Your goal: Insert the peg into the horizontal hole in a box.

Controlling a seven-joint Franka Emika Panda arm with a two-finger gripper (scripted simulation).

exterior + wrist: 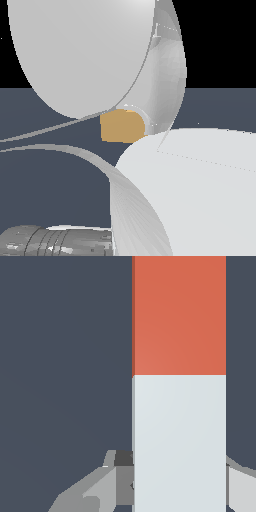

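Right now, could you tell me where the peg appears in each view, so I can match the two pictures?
Exterior view: the peg is not visible; the arm's pale links fill the frame, leaving only a patch of the tan box.
Wrist view: the peg fills the picture's right half, orange-red half beyond white, gripper at the white end.
Shared landmark: the dark blue-grey floor.

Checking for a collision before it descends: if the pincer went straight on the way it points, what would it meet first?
The peg, filling the wrist view between the pincer fingers; contact and depth are unclear.
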